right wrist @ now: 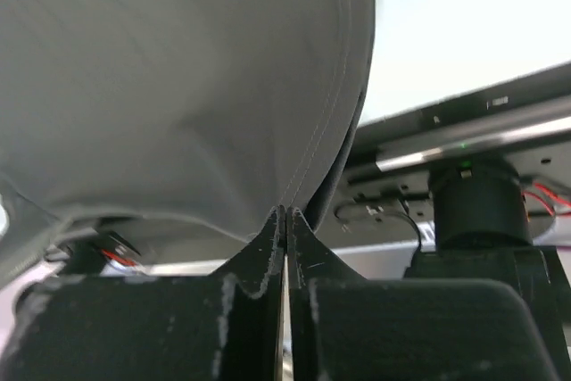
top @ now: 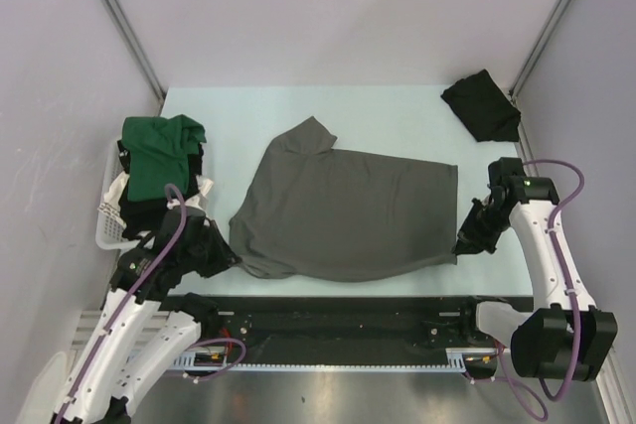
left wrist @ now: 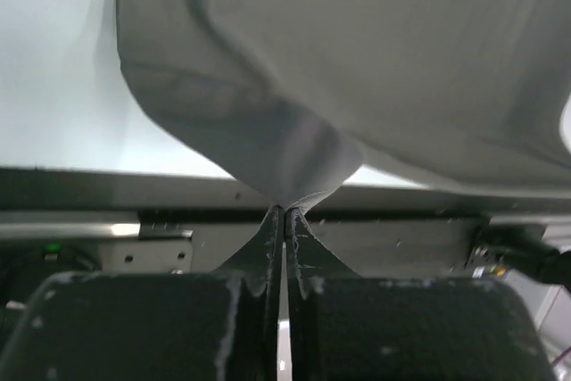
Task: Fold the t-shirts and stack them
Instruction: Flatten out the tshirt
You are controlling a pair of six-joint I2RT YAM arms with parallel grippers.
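Three shirts show: one dark charcoal grey cloth t-shirt [top: 348, 215] spread mid-table, one black cloth t-shirt [top: 482, 106] at the far right corner, and one dark green cloth t-shirt [top: 159, 151] heaped on the single white slatted plastic basket [top: 107, 220] at the left edge. The left gripper [left wrist: 284, 211] and right gripper [right wrist: 284, 211] each pinch a near corner of the grey shirt, fingers pressed together on the cloth. Its near hem runs just inside the near edge of the pale table [top: 397, 111], with bare surface beyond its far side.
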